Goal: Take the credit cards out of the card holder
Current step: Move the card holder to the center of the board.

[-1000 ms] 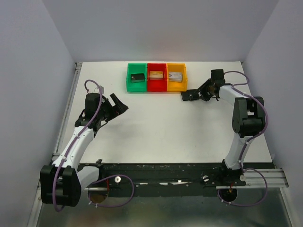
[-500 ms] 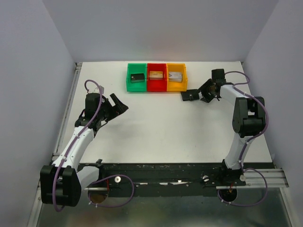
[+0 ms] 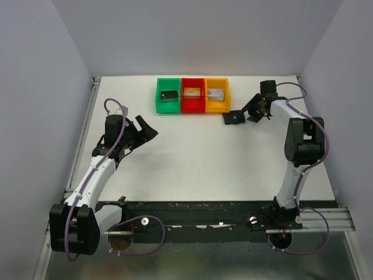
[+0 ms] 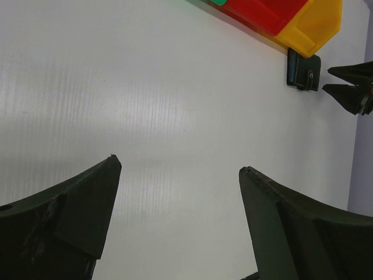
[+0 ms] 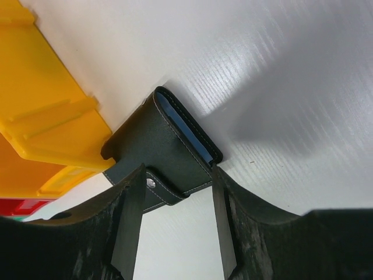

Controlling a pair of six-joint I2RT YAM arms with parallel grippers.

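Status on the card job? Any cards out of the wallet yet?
Done: nothing yet. No cards show on the table, and the wallet lies closed, strap snapped, beside the yellow bin. In hand: the right gripper is open, fingers lined up at the wallet, not gripping. The left gripper is open, hovering over the table. Left: open the wallet and pull out every card.

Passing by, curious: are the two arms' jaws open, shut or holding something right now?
Left gripper: jaws open, holding nothing.
Right gripper: jaws open by the small flat black wallet, not gripping it.
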